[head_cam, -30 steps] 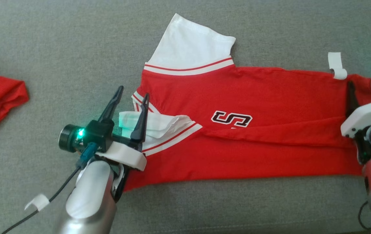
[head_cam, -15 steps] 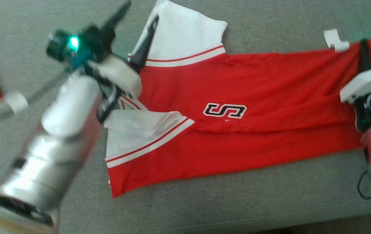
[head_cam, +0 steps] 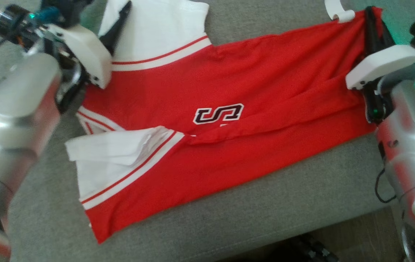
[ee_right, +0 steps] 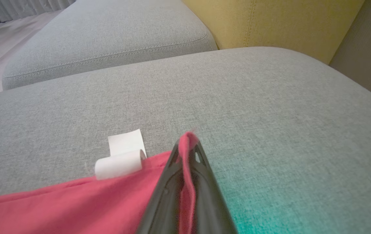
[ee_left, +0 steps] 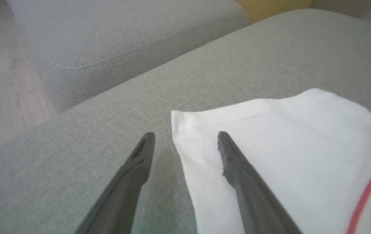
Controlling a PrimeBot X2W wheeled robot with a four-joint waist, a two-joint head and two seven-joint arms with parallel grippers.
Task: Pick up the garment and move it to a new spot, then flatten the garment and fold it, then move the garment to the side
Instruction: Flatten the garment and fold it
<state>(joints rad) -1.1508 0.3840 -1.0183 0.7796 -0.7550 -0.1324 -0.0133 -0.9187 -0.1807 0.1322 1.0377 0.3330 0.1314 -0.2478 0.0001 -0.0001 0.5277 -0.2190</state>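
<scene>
The garment is a red shirt with white sleeves and a black-and-white logo, spread across the grey sofa seat. My left gripper is open at the far white sleeve. In the left wrist view the left gripper straddles that sleeve's edge, one finger over cloth, the other over the sofa. My right gripper is shut on the red hem corner. The right wrist view shows the right gripper with red cloth pinched between its fingers.
A curled white tag hangs at the hem beside my right gripper, the same tag showing in the right wrist view. The near sleeve lies folded over. The sofa's front edge runs close below. Beyond are a second grey cushion and a yellow cushion.
The head camera has shifted. My left gripper moved, still open, from the folded near sleeve to the far white sleeve. My right gripper shut on the hem corner.
</scene>
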